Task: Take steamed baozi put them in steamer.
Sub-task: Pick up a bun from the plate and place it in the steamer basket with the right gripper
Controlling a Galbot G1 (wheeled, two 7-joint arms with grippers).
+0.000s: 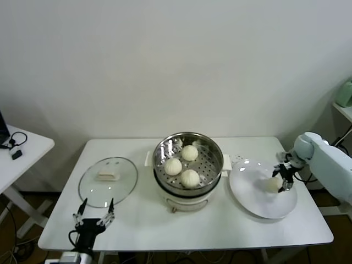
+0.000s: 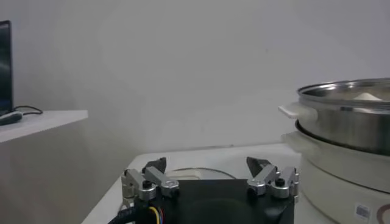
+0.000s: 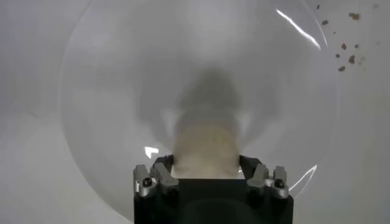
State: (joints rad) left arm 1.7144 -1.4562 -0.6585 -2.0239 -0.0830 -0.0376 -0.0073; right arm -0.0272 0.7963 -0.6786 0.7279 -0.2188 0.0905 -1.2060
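Between the fingers of the right gripper [image 3: 206,173] sits the last baozi [image 3: 204,149] on the plate [image 1: 250,192] — jaws narrowed around it, contact unconfirmed. Grip gently, lift straight, carry to the steamer [image 1: 212,151] — three buns already inside

The steamer [image 1: 187,159] is shiny, perforated metal on a smooth cream plastic base; the buns [image 1: 190,177] in it look matt, soft and smooth. The plate [image 1: 250,192] is glossy white, catching glints of light. The lid [image 1: 108,182] is clear glass. The table [image 1: 220,228] is smooth matt white
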